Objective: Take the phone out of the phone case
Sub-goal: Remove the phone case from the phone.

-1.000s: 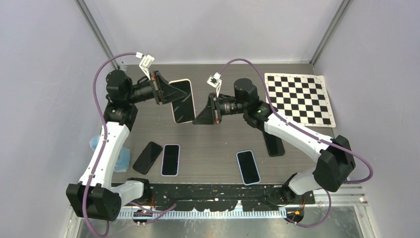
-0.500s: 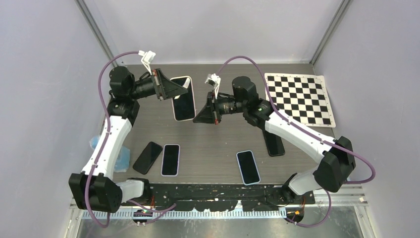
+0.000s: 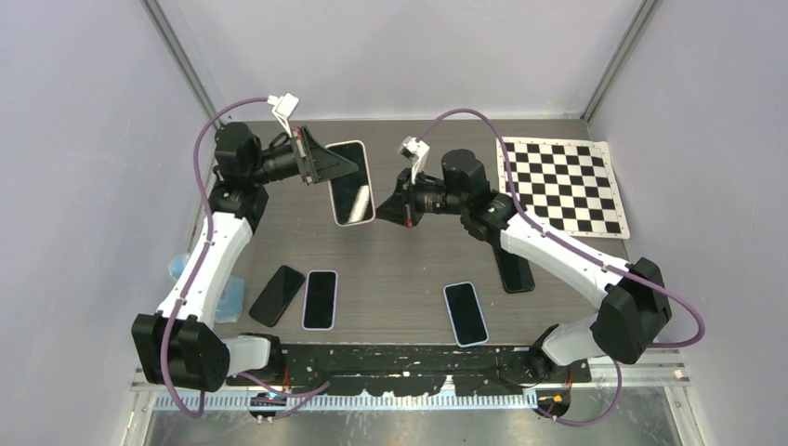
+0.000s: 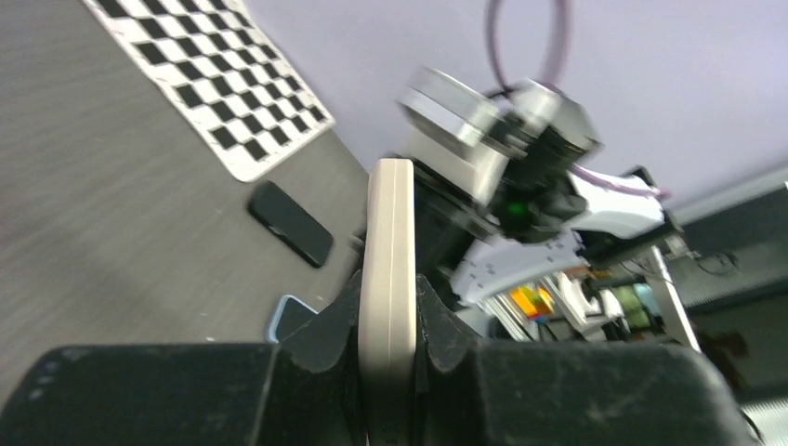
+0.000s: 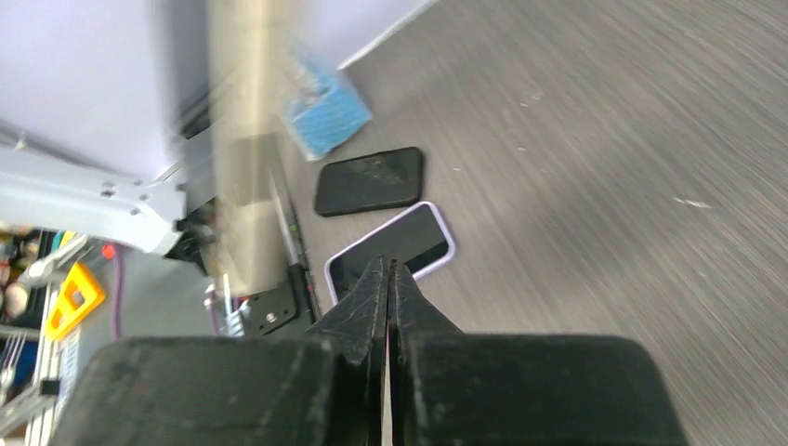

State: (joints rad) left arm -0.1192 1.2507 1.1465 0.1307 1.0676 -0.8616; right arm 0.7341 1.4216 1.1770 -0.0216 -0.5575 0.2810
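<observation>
Left gripper (image 4: pixel 387 311) clamps the phone case (image 4: pixel 387 232), phone (image 3: pixel 349 190) inside, aloft over the bench's (image 3: pixel 418 269) far middle; the right gripper (image 5: pixel 387 274), pinched together empty just right, could knock both loose by pushing against that narrow edge hold.

right wrist: phone case (image 5: pixel 237 111) blurred | upper end out of view

A black-screened phone (image 3: pixel 346 181) is sitting inside its cream case (image 4: pixel 387 260), hanging screen-up, slightly tilted, gripped at one end above the table's (image 3: pixel 418 269) far middle.
</observation>
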